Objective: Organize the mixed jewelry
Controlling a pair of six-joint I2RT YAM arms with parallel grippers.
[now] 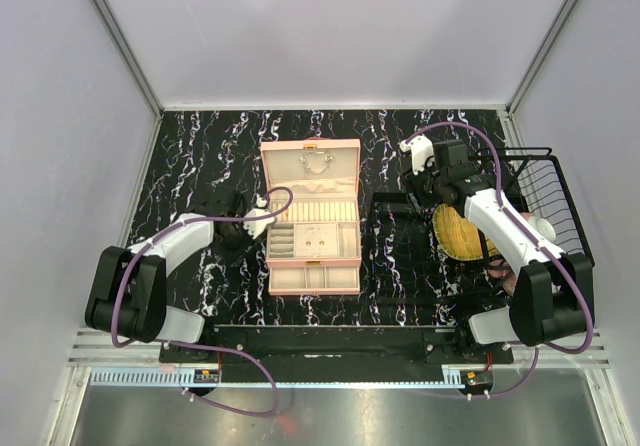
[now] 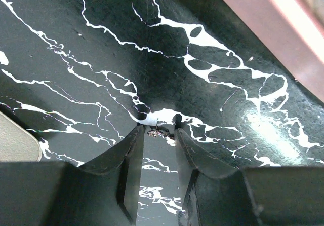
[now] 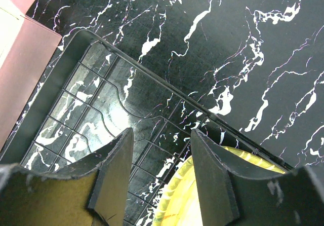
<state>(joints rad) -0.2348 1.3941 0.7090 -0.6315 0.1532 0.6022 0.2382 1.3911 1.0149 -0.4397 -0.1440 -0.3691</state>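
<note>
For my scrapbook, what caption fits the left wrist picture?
Left gripper straddling a tiny metallic jewelry piece on the black white-veined marble table.

Tiny tangled metallic jewelry piece (image 2: 158, 132), flat on the black marbled tabletop (image 2: 91, 48), between the left claw (image 2: 158, 128) tips.

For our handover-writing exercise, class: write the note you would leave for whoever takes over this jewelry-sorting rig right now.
Left gripper: jaws slightly open, low at the table, straddling a tiny metallic piece beside the pink case; no grip evident.
Right gripper: open, empty, above the black rack.
Done: dot-sized studs seem to lie in a case compartment.
Left: grasp the piece, place it in the case.
</note>
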